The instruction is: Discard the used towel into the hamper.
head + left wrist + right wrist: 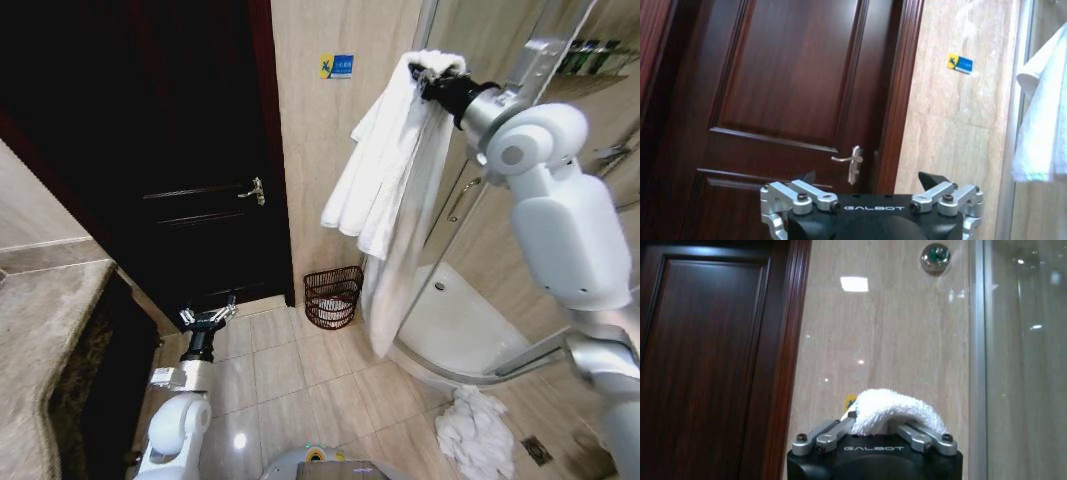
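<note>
1. Hanging high by the shower glass: white towel (390, 180), its top fold clamped in the right gripper (428, 75).
2. Hamper (333, 297), on the floor against the wall, below the towel.
3. Left gripper (208, 316), low near the door, jaws wide, holding nothing.

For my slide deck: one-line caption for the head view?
Right pincer holds a white towel high above the hamper; left pincer waits low, open.

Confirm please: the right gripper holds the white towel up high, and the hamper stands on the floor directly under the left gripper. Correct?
Not quite. In the head view the hamper stands below the towel held by the right gripper, beside the door; the left gripper is apart from it.
</note>
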